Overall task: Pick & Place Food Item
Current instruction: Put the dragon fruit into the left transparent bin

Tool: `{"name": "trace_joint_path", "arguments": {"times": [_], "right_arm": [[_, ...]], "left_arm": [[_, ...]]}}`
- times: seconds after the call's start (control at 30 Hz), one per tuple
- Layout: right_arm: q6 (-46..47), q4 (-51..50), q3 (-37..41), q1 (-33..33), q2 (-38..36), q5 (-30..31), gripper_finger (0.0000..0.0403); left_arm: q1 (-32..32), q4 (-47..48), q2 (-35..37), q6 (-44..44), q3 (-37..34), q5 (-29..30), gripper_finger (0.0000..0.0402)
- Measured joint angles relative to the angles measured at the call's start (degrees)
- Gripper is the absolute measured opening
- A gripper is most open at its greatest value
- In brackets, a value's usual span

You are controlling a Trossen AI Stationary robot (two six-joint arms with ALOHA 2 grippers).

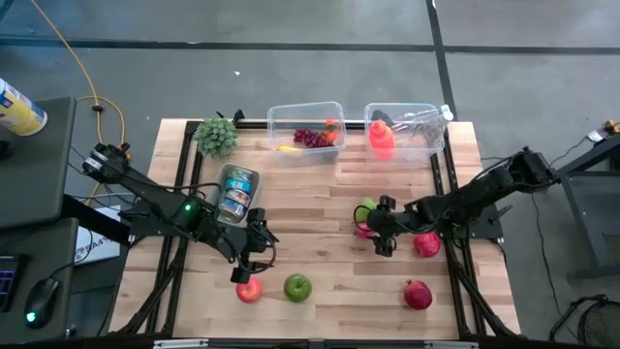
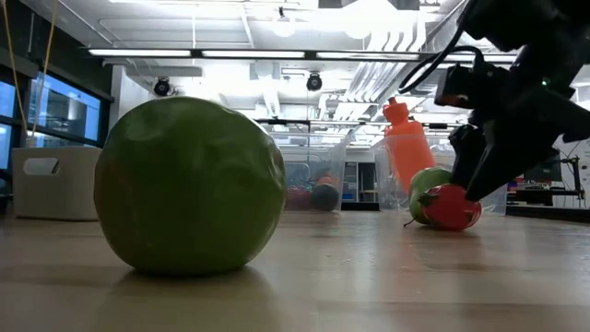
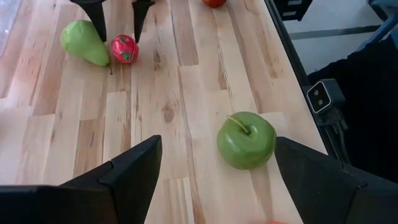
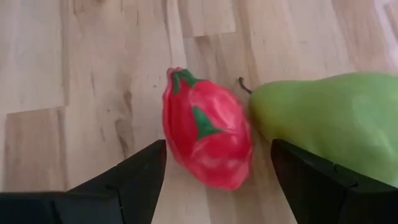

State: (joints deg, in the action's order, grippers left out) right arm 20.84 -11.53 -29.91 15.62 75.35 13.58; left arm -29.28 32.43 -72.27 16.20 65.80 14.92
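A small red fruit with green markings (image 4: 208, 127) lies on the wooden table, touching a green pear (image 4: 329, 121). My right gripper (image 4: 217, 148) is open and low over the red fruit (image 1: 363, 230), one finger on either side of it, with no contact that I can see. The low view shows the right gripper (image 2: 472, 175) just above the red fruit (image 2: 450, 207). My left gripper (image 1: 254, 255) is open and hovers near the table's near edge; a green apple (image 3: 246, 140) lies on the table ahead of its fingers.
A red apple (image 1: 249, 289) lies beside the green apple (image 1: 297, 287). Two more red fruits (image 1: 427, 243) (image 1: 418, 294) lie on the right. Two clear bins (image 1: 305, 121) (image 1: 418, 116) stand at the far edge, one holding an orange bottle (image 1: 381, 138). Cans (image 1: 237, 189) and a green bunch (image 1: 216, 136) sit far left.
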Motion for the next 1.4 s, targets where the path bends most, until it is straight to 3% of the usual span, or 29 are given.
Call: {"name": "trace_joint_path", "arguments": {"times": [0.27,0.63,0.87,1.23,1.4], "right_arm": [[-4.56,4.04,1.05,0.00,1.28,-0.14,0.0279],[-4.13,10.32,1.01,0.04,9.33,0.64,0.0279],[-4.10,12.22,1.03,0.13,9.40,5.52,0.0279],[-0.32,11.08,1.03,0.15,9.40,4.20,0.0277],[1.81,10.88,1.03,0.15,9.40,4.01,0.0248]], "left_arm": [[0.00,0.01,0.00,0.70,0.00,0.00,0.0303],[0.00,0.10,0.00,0.76,0.00,0.04,0.0303],[-0.35,0.25,0.02,2.60,-0.35,0.20,0.0303],[-1.70,0.20,0.02,3.35,-0.37,0.15,0.0303],[-1.70,0.19,0.02,3.35,-0.39,0.15,0.0303]]}}
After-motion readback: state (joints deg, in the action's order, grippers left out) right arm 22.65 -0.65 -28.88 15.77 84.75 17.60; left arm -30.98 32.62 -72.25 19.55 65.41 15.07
